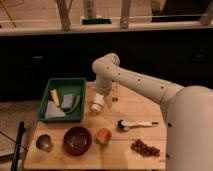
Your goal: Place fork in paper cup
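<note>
We see a white paper cup [96, 105] just beside the cream gripper [107, 95], near a green tray [67, 81]. The bowl [77, 140] is dark red, the fruit [103, 135] orange-red

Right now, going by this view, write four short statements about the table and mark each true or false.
1. The grey metal cup stands in the green tray. False: it stands on the wooden table, in front of the tray.
2. The claw is right by the paper cup. True.
3. The orange-red fruit lies in the dark red bowl. False: it sits on the table beside the bowl.
4. A white-handled utensil lies on the table. True.
</note>
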